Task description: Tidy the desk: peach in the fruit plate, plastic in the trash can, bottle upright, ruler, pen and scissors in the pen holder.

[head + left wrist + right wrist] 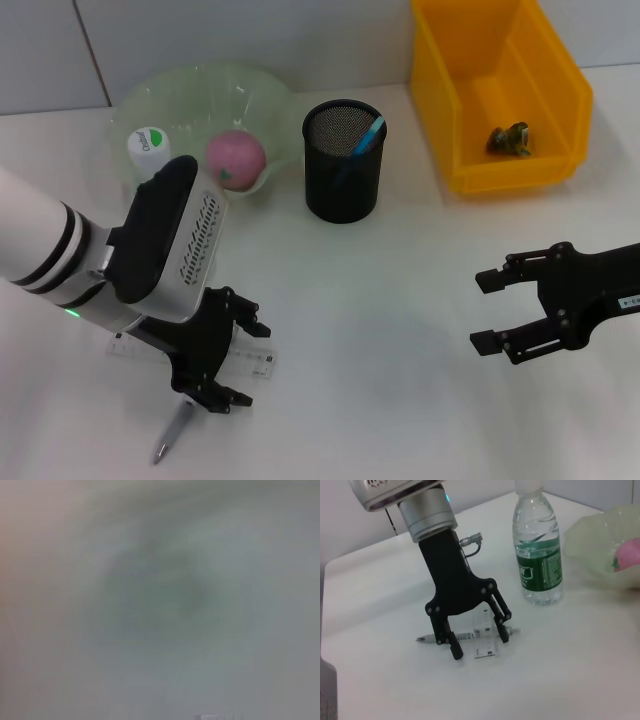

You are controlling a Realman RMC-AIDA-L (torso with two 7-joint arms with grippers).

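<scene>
Straddling ruler (255,362) and pen (170,438), left gripper (238,365) spread beside bottle (538,555)

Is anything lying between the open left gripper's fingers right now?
Yes. In the right wrist view the left gripper straddles the clear ruler and the pen lying on the table.

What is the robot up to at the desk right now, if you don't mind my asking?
It is tidying the desk. The left gripper is down at the table with its fingers open astride the pen and the clear ruler, neither yet grasped. The right gripper hovers open over bare table. The peach already sits in the fruit plate, the bottle stands upright, a scrap lies in the yellow bin, and something blue is in the pen holder.
</scene>
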